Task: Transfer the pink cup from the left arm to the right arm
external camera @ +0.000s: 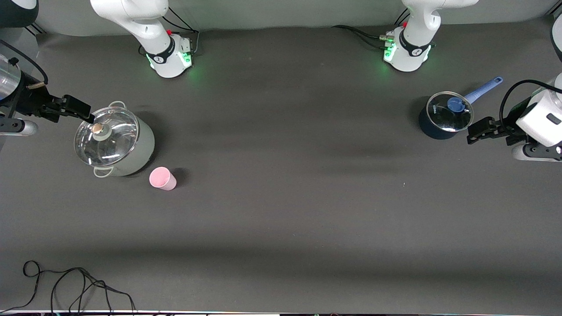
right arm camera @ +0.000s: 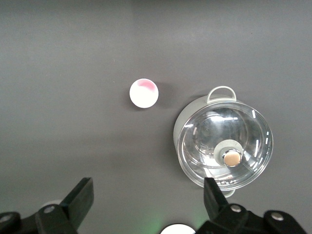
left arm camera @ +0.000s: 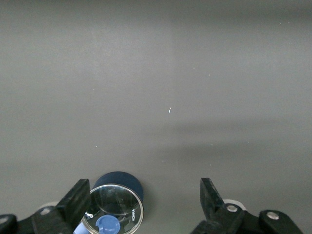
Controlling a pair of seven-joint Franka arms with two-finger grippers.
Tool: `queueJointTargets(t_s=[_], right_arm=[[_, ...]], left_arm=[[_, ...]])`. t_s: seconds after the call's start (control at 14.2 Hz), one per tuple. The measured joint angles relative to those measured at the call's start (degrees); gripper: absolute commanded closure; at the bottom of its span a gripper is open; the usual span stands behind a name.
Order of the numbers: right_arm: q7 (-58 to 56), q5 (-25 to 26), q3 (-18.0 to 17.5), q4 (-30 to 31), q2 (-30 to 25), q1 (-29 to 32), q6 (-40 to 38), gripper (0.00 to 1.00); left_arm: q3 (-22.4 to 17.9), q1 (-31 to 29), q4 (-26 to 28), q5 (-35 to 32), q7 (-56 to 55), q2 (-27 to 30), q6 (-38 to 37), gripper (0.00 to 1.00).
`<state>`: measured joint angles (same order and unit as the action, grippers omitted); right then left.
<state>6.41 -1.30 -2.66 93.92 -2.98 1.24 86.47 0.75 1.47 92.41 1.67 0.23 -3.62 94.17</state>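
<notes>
- Front view: the pink cup (external camera: 163, 178) stands upright on the table (external camera: 281, 210) at the right arm's end, just beside the pale green pot (external camera: 115, 142) with its glass lid. The right gripper (external camera: 83, 112) hangs over that pot's rim, while the left gripper (external camera: 476, 130) hangs at the other end of the table beside the dark blue saucepan (external camera: 443, 116) — well apart from the cup. Neither gripper touches the cup. A cup resting here fits either a handover already ended on the right arm's side or one yet to be made, and the scene does not settle which.
- Left wrist view: the left gripper's fingers (left arm camera: 78, 200) are spread wide with nothing between them; only the dark blue saucepan shows below, and the cup is out of sight, which suits an arm that waits.
- Right wrist view: the right gripper's fingers (right arm camera: 84, 195) also stand wide apart and hold nothing. The pink cup sits ahead of the open jaws — lower than the gripper, clear of the pot — so it looks reachable from above, mouth upward.
</notes>
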Motion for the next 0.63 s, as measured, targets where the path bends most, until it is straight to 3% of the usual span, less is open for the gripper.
queueJointTargets(t_s=[0.63], right_arm=[[0.00,0.02,-0.01,-0.06,0.32,-0.05,0.07,0.00]], left_arm=[[0.15,0.02,-0.09,-1.29,0.02,0.00,-0.07,0.00]])
